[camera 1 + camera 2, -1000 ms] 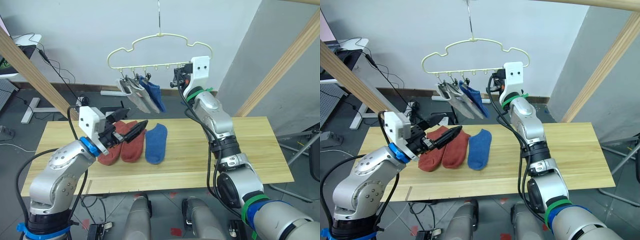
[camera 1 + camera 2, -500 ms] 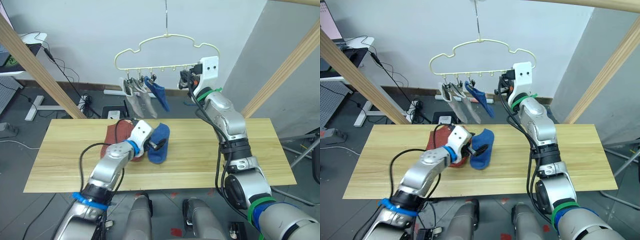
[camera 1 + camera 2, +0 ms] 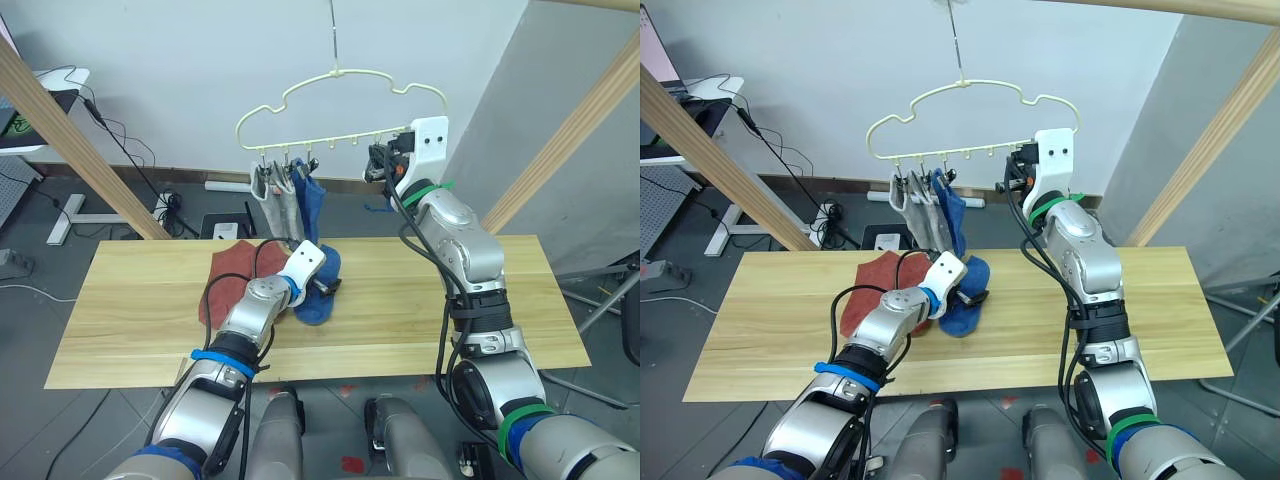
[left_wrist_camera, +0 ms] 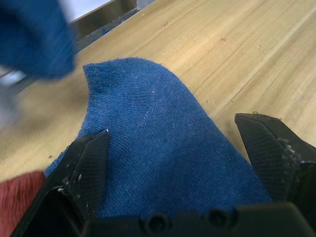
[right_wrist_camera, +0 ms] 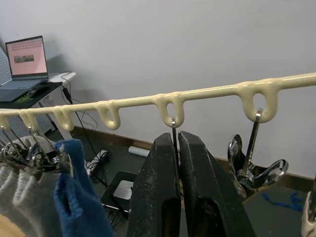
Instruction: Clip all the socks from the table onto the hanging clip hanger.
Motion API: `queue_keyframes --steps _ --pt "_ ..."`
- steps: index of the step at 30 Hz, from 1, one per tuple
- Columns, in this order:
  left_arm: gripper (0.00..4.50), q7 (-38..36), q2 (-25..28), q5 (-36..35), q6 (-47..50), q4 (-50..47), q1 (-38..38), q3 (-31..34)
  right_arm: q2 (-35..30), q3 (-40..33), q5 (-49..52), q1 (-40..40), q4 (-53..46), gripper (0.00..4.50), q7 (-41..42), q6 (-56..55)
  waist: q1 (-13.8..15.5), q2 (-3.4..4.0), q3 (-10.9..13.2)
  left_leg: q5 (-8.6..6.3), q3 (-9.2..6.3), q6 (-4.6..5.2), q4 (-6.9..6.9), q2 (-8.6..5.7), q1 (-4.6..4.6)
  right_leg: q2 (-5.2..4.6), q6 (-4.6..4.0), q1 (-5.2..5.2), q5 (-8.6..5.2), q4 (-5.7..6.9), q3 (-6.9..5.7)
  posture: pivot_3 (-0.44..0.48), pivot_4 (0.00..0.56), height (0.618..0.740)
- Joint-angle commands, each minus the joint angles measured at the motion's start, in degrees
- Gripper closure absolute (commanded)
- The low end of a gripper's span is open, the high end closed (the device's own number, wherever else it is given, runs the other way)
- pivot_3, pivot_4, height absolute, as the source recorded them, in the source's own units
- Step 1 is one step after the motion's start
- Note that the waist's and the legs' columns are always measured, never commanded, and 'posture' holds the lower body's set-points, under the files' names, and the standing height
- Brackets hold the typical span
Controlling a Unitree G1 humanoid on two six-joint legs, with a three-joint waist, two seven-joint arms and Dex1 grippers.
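Now blue sock (image 4: 158, 148) on table (image 4: 247, 54), between spread left fingers (image 4: 86, 163)

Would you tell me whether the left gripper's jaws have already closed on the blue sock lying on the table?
No, the left gripper has its jaws spread wide on either side of the blue sock that lies on the table.

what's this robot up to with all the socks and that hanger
It is hanging socks. The left end effector is open around a blue sock on the table, beside two red socks. The right end effector is shut on a clip of the clip hanger, where three socks hang.
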Motion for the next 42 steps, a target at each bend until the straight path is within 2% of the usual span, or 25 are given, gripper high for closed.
queue_keyframes --steps 1,7,13,16,19,22,25,33,42 --pt "1.07 -2.06 0.98 3.76 -1.98 1.48 1.66 -2.87 -0.77 -0.72 -0.19 1.11 -0.61 4.50 -1.07 0.95 -0.02 0.01 -0.01 0.00 0.00 0.00 0.00 0.00 0.00 0.00 0.00 0.00 0.00 0.00 -0.01 -0.074 0.282 0.740" --pt "2.72 -3.24 1.59 5.38 -4.24 -1.91 4.45 -2.82 -1.47 -0.74 -0.10 0.81 0.05 4.50 -0.52 0.59 -0.02 0.01 -0.01 0.00 -0.02 0.00 -0.01 0.01 0.00 -0.01 0.00 0.01 0.00 -0.02 -0.02 -0.058 0.279 0.740" --pt "4.39 -4.00 0.13 3.21 -7.06 -7.25 7.77 -0.88 -2.24 -0.62 0.33 0.68 0.46 4.50 0.58 0.58 -0.03 0.02 -0.01 0.00 -0.04 0.00 0.00 0.01 0.00 -0.01 0.00 0.02 0.00 0.00 -0.04 -0.048 0.275 0.740" --pt "4.45 -6.82 -1.68 -1.27 -8.80 -12.40 10.07 1.26 -2.69 -0.78 1.01 0.66 0.22 4.50 1.57 1.38 0.00 0.02 -0.01 0.00 -0.04 0.00 0.00 0.01 -0.01 -0.03 0.00 0.02 0.00 -0.02 -0.04 -0.045 0.274 0.740" --pt "4.45 -9.46 -4.32 -9.04 -9.94 -23.33 13.31 4.99 -3.59 -3.01 4.10 0.25 -1.03 4.50 2.56 5.53 0.13 0.02 -0.01 0.00 -0.06 0.00 -0.02 0.06 -0.06 -0.10 -0.01 0.02 0.00 -0.06 -0.09 -0.040 0.267 0.740" --pt "4.45 -8.90 -4.98 -11.59 -10.93 -30.84 15.22 7.16 -4.70 -4.31 7.12 0.25 -3.51 4.50 2.84 10.54 0.29 0.02 -0.01 0.01 -0.17 0.01 0.00 0.05 -0.09 -0.17 -0.01 0.05 0.00 -0.06 -0.20 -0.040 0.263 0.740" --pt "4.45 -6.88 -4.51 -11.06 -12.32 -35.53 16.20 8.27 -5.15 -7.13 11.62 0.20 -6.88 4.50 1.78 18.60 0.16 0.15 -0.09 0.02 -0.18 0.02 0.02 0.02 -0.07 -0.16 -0.01 0.08 0.01 -0.04 -0.20 -0.035 0.257 0.740" --pt "4.45 -3.47 -4.21 -7.93 -16.05 -35.38 15.26 7.83 -1.11 -17.20 23.22 -2.51 -12.16 4.50 -6.66 35.62 0.19 0.17 -0.09 0.02 -0.27 0.02 0.01 -0.05 -0.12 -0.14 -0.01 0.09 0.00 -0.06 -0.34 -0.033 0.246 0.740" --pt "4.45 -3.22 -5.02 -7.60 -18.02 -33.25 13.69 6.95 1.77 -18.92 27.15 -2.50 -15.35 4.50 -12.26 40.60 0.12 0.18 -0.10 0.02 -0.37 0.02 0.00 -0.05 -0.17 -0.12 -0.01 0.08 0.00 -0.08 -0.47 -0.040 0.235 0.740"
